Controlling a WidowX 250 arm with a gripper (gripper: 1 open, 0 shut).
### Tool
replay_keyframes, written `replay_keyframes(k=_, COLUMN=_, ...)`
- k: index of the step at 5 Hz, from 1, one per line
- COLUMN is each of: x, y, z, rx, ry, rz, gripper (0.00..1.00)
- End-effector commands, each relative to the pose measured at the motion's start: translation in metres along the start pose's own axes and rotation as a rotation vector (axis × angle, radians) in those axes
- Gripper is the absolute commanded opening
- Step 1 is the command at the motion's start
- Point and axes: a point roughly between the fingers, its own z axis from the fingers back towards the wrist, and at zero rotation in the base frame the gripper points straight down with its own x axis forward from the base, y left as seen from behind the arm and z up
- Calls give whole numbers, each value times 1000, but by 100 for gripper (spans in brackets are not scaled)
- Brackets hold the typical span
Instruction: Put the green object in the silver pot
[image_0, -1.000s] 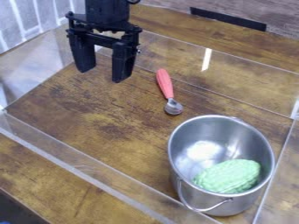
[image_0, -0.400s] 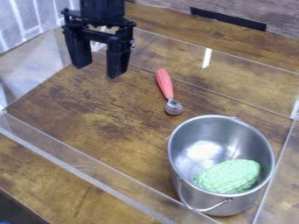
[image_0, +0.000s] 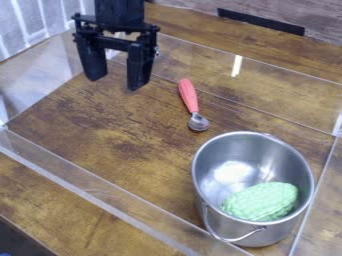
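Observation:
The green object (image_0: 262, 201), a light green bumpy oval lump, lies inside the silver pot (image_0: 210, 166) at the lower right, resting against the pot's near wall on its pale bottom. My gripper (image_0: 114, 75) hangs at the upper left, well apart from the pot, pointing down above the wooden surface. Its two black fingers (image_0: 91, 62) stand wide apart, open, with nothing between them.
A spoon with a red handle (image_0: 191, 102) lies on the wooden table between the gripper and the pot. Clear plastic walls (image_0: 80, 190) fence the work area at the front, left and right.

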Motion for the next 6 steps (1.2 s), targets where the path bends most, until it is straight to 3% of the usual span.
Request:
replay_keyframes(k=1, x=8, y=-9, z=15, rx=-8, ry=-68, rz=25, gripper=100)
replay_keyframes(k=2, x=11, y=-18, z=16, rx=-17, ry=-77, rz=48, gripper=100)
replay_keyframes(k=4, x=14, y=-31, z=15, rx=0, ry=-122, rz=15, gripper=100)
replay_keyframes(k=6, x=22, y=-15, z=15, rx=34, ry=-152, rz=-7, gripper=100)
